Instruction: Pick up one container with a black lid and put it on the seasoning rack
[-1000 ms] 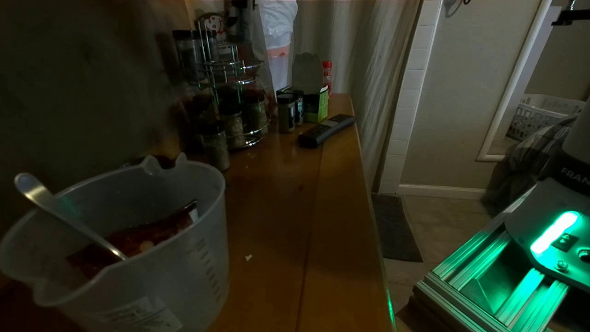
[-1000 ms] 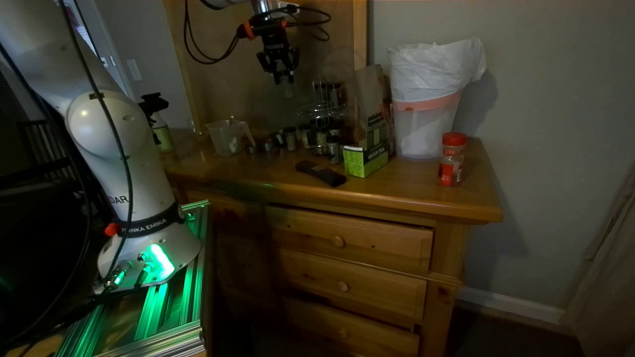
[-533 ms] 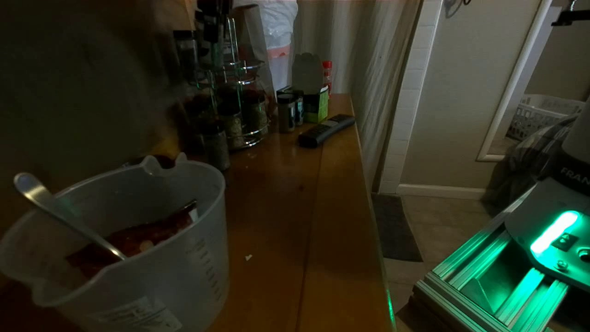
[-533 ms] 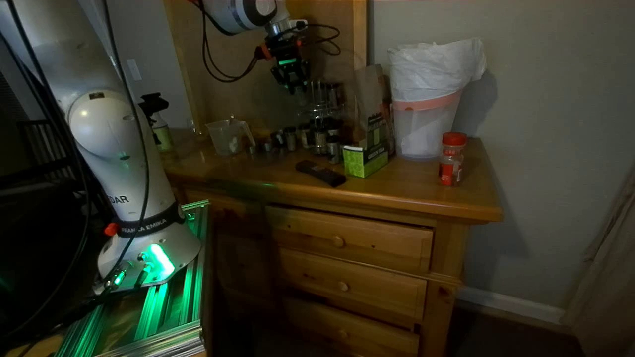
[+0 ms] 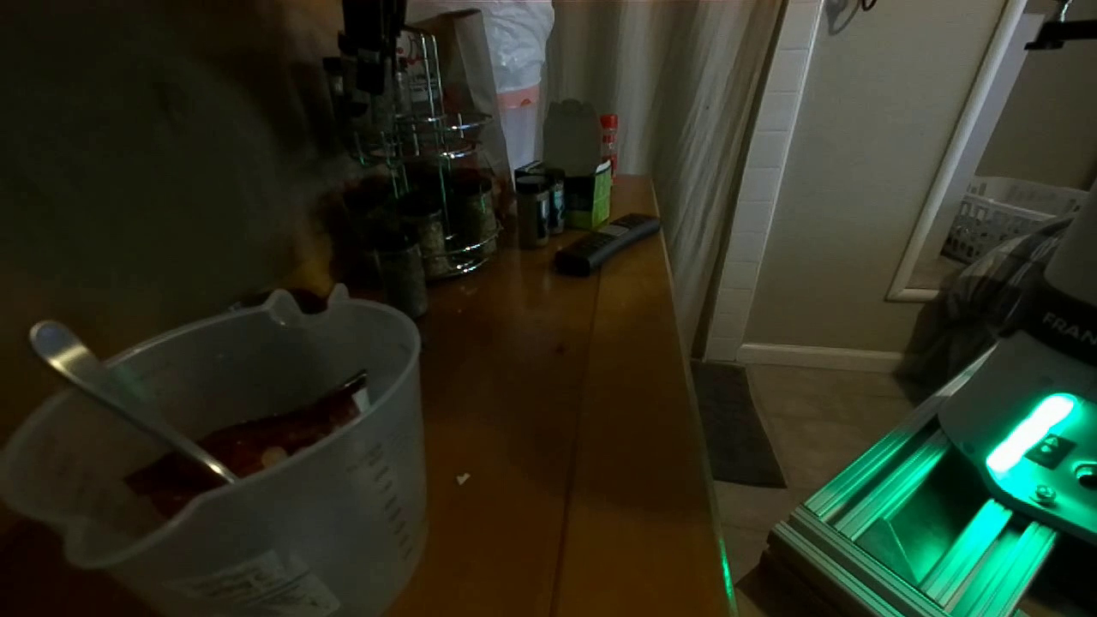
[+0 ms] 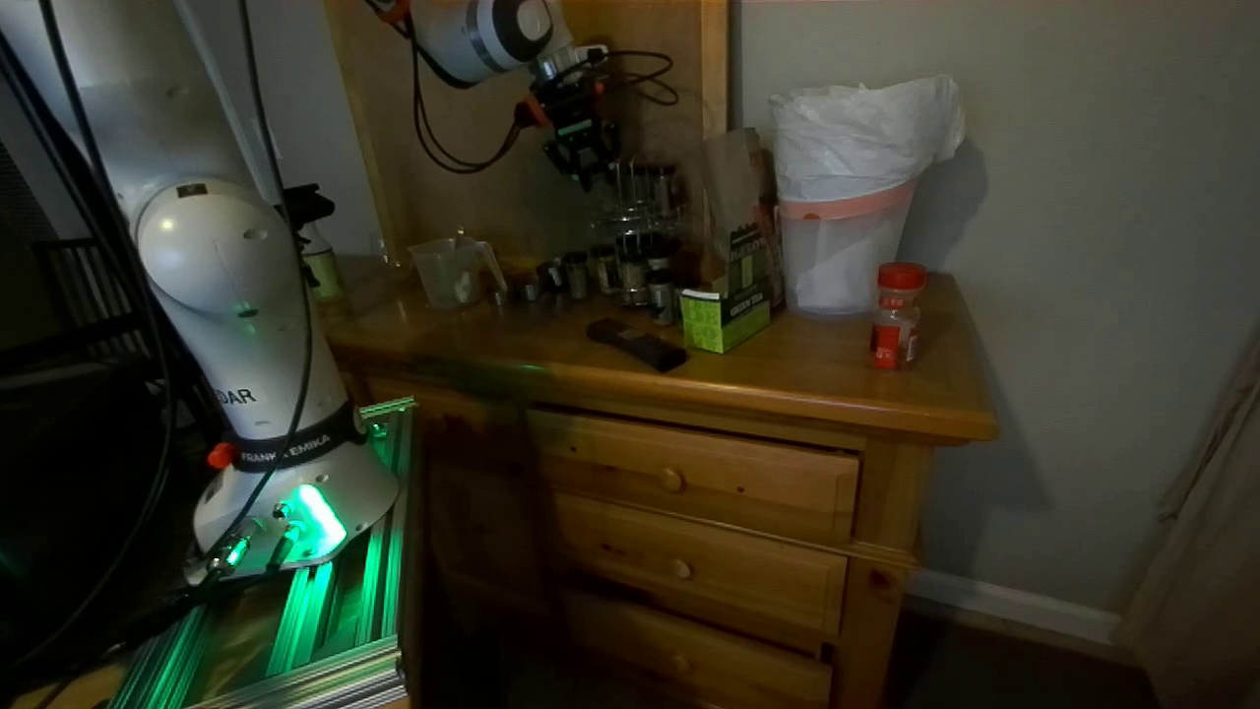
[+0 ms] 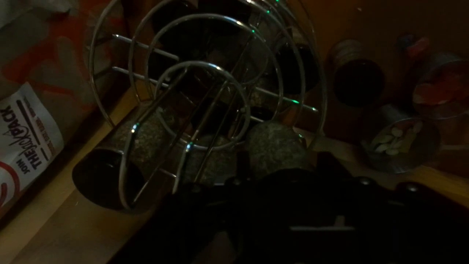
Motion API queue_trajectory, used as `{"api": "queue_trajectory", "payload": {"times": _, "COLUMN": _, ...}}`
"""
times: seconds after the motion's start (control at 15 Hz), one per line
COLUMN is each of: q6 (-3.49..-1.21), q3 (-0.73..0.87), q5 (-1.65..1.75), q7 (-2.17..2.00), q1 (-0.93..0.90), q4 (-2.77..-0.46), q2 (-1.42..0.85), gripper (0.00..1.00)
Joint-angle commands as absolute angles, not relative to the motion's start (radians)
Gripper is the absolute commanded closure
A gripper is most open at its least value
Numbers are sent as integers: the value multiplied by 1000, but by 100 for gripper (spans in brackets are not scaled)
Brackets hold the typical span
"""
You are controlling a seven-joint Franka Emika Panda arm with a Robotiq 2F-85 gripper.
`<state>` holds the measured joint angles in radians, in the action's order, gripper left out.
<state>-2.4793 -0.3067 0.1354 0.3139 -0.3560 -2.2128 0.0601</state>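
While one end is merging with the dark gripper, the container is showing clear walls packed with pale grey-green flecks at lower middle of the wrist view; its lid is blending into the black. Narrowed jaws are holding it from both sides. Just beyond, the seasoning rack is spreading silvery wire rings across the upper middle; whether container and wire are touching cannot be told. A black-lidded jar is sitting among the wires at lower left. In an exterior view, the fingers are hanging at upper left, everything above being cut off, the container too dark to make out. A paper bag is standing near the rings, at the wrist view's left edge. In an exterior view, the wooden top is stretching from a measuring jug at lower left to a remote control at upper middle, its long edge slanting down on the right.
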Motion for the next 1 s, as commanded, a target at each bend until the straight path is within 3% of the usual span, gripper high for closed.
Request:
{"api": "queue_trajectory", "payload": {"times": 0.0, "q6": -2445, "q3": -323, "q5": 208, "q7": 256, "q1": -346, "q4": -2180, "q2": 40, "gripper": 20}}
{"api": "queue_trajectory", "payload": {"times": 0.2, "q6": -2450, "q3": -326, "q5": 218, "q7": 245, "q1": -349, "q4": -2185, "q2": 53, "gripper": 0}}
{"api": "queue_trajectory", "payload": {"times": 0.8, "q6": -2400, "q3": -294, "q5": -68, "q7": 381, "q1": -407, "q4": -2264, "q2": 330, "gripper": 0}}
{"api": "queue_trajectory", "payload": {"times": 0.93, "q6": -2399, "q3": -311, "q5": -29, "q7": 351, "q1": -397, "q4": -2206, "q2": 259, "gripper": 0}}
